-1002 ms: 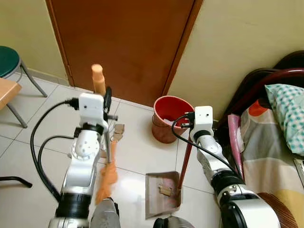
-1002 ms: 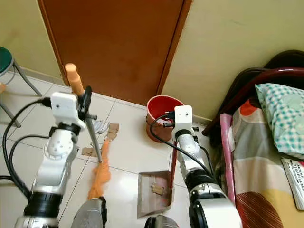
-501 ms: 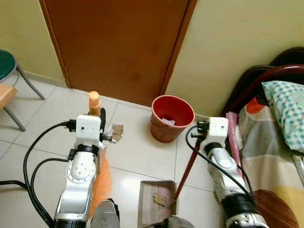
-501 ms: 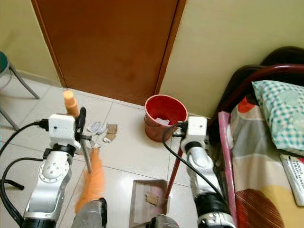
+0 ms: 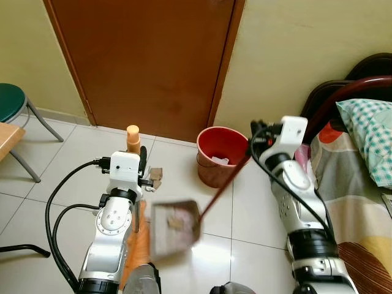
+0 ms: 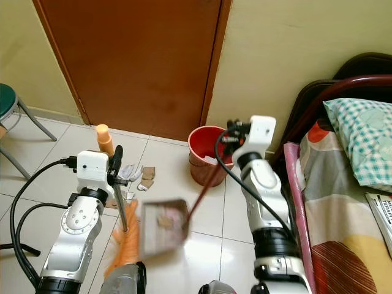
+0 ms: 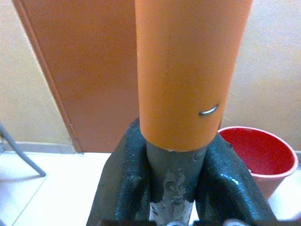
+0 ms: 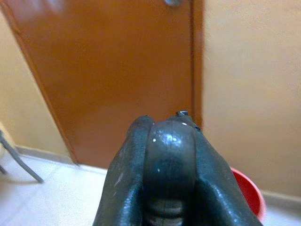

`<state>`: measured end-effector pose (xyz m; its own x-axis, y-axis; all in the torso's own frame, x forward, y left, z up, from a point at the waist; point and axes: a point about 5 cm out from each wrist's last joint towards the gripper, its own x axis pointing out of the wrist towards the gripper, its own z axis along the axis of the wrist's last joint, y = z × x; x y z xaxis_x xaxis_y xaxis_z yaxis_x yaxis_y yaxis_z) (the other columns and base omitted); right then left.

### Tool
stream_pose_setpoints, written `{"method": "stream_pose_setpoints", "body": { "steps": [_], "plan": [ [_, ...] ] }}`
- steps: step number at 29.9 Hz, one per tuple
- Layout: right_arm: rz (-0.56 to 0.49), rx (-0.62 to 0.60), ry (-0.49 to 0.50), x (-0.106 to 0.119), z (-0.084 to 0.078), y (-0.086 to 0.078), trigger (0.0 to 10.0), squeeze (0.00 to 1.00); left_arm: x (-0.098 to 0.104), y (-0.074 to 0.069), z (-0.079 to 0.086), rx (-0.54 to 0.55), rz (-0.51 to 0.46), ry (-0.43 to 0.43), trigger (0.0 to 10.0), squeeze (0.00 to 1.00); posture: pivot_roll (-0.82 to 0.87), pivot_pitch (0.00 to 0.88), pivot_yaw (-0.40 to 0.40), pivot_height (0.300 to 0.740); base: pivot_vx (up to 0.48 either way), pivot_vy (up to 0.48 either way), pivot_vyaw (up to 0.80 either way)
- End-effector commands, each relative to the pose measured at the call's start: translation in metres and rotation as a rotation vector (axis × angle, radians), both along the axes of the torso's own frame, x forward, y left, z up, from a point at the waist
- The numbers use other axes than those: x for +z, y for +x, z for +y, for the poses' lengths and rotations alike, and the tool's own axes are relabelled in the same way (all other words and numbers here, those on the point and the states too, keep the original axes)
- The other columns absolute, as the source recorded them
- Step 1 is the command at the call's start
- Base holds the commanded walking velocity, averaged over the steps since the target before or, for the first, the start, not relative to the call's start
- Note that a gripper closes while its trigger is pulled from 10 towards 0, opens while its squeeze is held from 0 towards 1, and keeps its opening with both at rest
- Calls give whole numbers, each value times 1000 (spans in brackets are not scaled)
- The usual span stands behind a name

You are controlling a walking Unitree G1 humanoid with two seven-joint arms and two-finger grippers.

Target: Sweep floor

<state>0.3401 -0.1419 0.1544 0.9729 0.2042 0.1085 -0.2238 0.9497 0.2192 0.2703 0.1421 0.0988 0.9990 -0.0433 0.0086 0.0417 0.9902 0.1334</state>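
The red bucket (image 5: 222, 156) stands on the tiled floor (image 5: 55, 162) against the wall, just beside the brown door (image 5: 147, 61), and serves as the landmark here.

The right end effector (image 8: 169, 188) is raised level with the bucket's bed-side rim, its 2 black fingers (image 8: 124, 188) closed tight around the rounded top of the dustpan handle (image 5: 222, 187). That dark red handle slants down from the end effector, crossing in front of the bucket, to the dustpan (image 5: 174, 223), which is lifted off the floor on the robot's side of the bucket and blurred. A pale scrap lies in the pan (image 6: 165, 222).

The left end effector (image 7: 171, 188) is on the door side of the bucket, well apart from it. Its 2 fingers (image 7: 124, 188) are clamped on the grey shaft of the broom (image 5: 133, 139), just under the orange grip that stands up above them. The orange bristles (image 6: 125, 245) hang low beside the dustpan, on the side away from the bucket.

A few bits of paper and card litter (image 6: 138, 177) lie on the floor between the left end effector and the bucket.

A bed (image 5: 361, 202) with a checked pillow (image 5: 370, 138) is on the bucket's far side from the door. A green stool (image 5: 15, 113) is well beyond the door from the bucket.
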Motion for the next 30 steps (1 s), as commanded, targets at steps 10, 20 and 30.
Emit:
{"method": "stream_pose_setpoints", "body": {
  "steps": [10,20,30],
  "plan": [
    [-146,-23,32,64,0,28,10000,0,-9,1,-8,12,36,-22,10000,0,51,34,-89,740,0,0,0],
    [-325,-196,-20,128,-36,46,10000,0,-10,5,-12,9,41,-26,10000,0,40,36,-85,740,0,0,0],
    [-554,-336,-139,190,-52,46,10000,0,-8,6,-12,0,37,-21,10000,0,61,52,-80,740,0,0,0]
  ]
}}
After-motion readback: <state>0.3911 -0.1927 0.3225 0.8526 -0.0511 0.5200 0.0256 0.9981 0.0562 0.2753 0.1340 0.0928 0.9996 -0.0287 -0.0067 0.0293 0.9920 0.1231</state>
